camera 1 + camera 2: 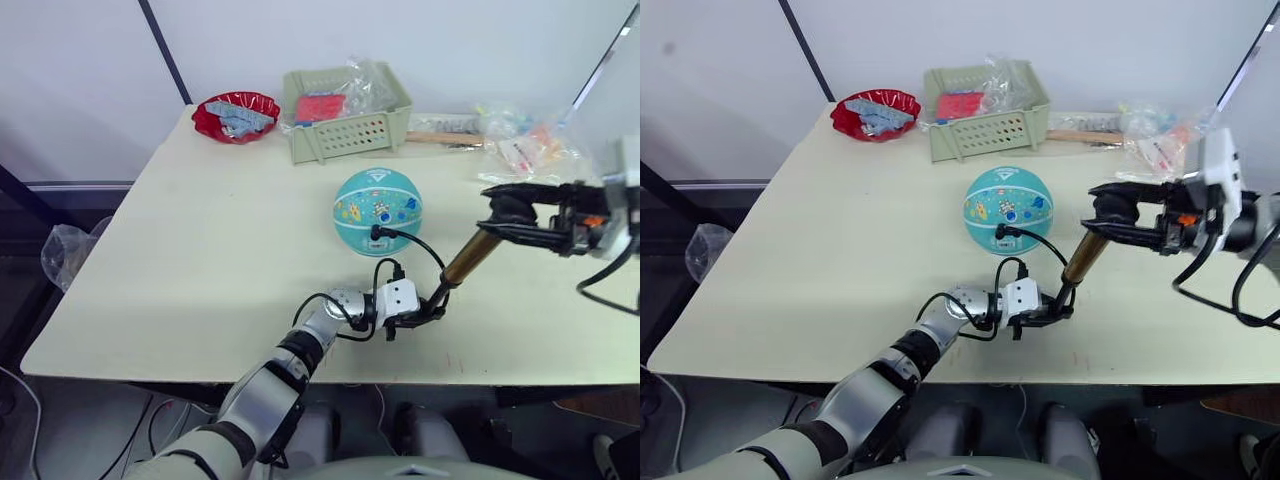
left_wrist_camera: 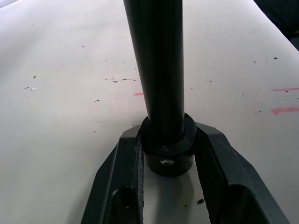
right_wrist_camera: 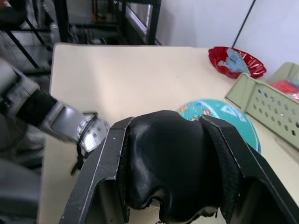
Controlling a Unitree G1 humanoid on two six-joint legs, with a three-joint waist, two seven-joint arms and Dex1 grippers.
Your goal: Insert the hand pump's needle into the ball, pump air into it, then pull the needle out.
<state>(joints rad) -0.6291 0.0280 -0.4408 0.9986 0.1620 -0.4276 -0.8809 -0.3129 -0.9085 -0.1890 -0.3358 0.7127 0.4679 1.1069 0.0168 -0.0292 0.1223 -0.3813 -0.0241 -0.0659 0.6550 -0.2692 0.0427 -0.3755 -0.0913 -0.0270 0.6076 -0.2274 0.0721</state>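
Note:
The teal ball (image 1: 378,205) rests mid-table. The hand pump (image 1: 470,256) leans from near the front edge up toward the right. My left gripper (image 1: 432,308) is shut on its black bottom cap (image 2: 167,151), and its fingers (image 2: 122,177) clamp the cap on the tabletop. My right gripper (image 1: 502,215) is shut on the black T-handle (image 3: 168,163) at the top. The thin black hose (image 1: 425,248) loops from the pump's base to the ball's near side. There the needle's black fitting (image 1: 377,235) sits against the ball, and the pin itself is hidden.
At the back stand a green basket (image 1: 345,120) and a red bowl (image 1: 236,115). A wooden-handled tool (image 1: 440,138) and plastic bags (image 1: 530,148) lie back right. The table's front edge (image 1: 300,375) runs just below my left gripper.

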